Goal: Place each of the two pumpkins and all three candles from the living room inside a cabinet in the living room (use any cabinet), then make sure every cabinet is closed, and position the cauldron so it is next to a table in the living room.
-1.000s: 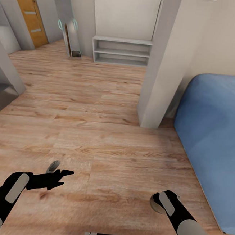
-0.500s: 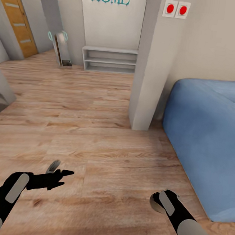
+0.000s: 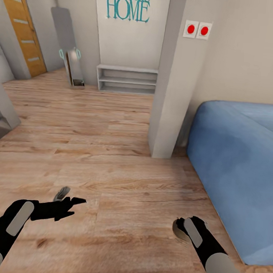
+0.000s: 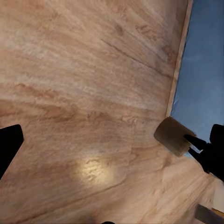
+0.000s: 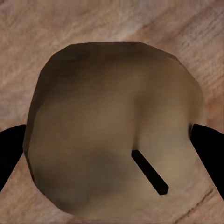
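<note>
My right gripper hangs low over the wooden floor and is shut on a squat tan candle. In the right wrist view the candle shows its black wick between the two dark fingertips. The left wrist view catches the same candle beside the sofa edge. My left gripper is open with nothing in it, held over bare floor. The pumpkins, the cabinet, the cauldron and the table are out of view.
A blue sofa takes up the right side. A grey pillar with two red switches stands ahead. Beyond it are a low white shelf, a leaning grey panel and an orange door. Open wood floor lies ahead left.
The camera has tilted up and shifted, bringing the "Welcome HOME" lettering into view. Both arms keep the same pose, and the candle stays in the right gripper.
</note>
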`<state>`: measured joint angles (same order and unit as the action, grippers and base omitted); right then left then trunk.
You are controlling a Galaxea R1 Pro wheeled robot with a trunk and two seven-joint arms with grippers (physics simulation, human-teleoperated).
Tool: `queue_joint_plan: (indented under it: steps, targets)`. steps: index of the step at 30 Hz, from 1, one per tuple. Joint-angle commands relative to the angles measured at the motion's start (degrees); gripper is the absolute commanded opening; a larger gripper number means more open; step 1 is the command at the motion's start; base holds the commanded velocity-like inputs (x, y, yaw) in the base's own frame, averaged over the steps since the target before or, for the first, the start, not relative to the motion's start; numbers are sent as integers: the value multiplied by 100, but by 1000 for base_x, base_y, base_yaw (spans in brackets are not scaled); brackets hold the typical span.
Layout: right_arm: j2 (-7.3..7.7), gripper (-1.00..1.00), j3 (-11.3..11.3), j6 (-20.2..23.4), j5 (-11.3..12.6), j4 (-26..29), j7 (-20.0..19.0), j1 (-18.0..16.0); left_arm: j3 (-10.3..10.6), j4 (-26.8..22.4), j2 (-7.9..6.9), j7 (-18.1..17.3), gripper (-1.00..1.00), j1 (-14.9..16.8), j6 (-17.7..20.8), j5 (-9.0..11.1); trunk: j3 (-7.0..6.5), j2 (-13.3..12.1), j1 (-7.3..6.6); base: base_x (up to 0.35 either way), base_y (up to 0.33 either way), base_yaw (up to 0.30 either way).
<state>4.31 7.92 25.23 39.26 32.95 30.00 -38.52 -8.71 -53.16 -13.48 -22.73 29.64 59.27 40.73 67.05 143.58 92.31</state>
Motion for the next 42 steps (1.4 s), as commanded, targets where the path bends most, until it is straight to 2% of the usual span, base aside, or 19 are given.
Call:
queue_joint_plan:
  steps: [1,4,6,9,10,11,14,18,25,42]
  targets:
    - [1,-100,-3,124,5,93,-1,2,-3,-1,-2,72,100,2,-1,-3,-22,-2,-2,0,0,0]
    - [-6,-100,-7,889,9,427,-7,4,-16,-1,0,498,100,13,-3,-4,-89,-6,-10,0,0,0]
    - [-6,-100,-9,1221,29,745,-10,38,-22,-1,6,770,100,26,-3,-4,-133,-9,-15,0,0,0]
    - [-42,-100,-3,1429,76,1233,-11,109,-24,-1,11,1155,100,55,-6,-9,-200,-13,-23,0,0,0]
    - [-194,-100,1,1506,49,1357,-4,130,-25,-1,19,1623,100,71,-11,-31,-222,-14,-25,0,0,0]
    - [-224,-100,4,1518,43,1369,-1,132,-25,-1,20,1782,100,77,-12,-33,-244,-15,-28,0,0,0]
    - [-341,-100,34,1527,23,1378,5,134,-25,-1,28,1979,100,91,-12,-22,-310,-19,-35,0,0,0]
    - [-401,-100,159,1515,20,1388,6,134,-25,-3,24,2028,100,94,-8,-23,-398,-25,-46,0,0,-13]
    - [-413,-100,193,1516,65,1387,2,134,-25,-9,13,2035,100,95,-3,-22,-522,-42,-68,-123,0,-184]
    - [-414,-100,201,1538,64,1362,-38,134,-33,-14,4,2035,100,95,11,-13,-723,-724,-441,-288,0,-224]
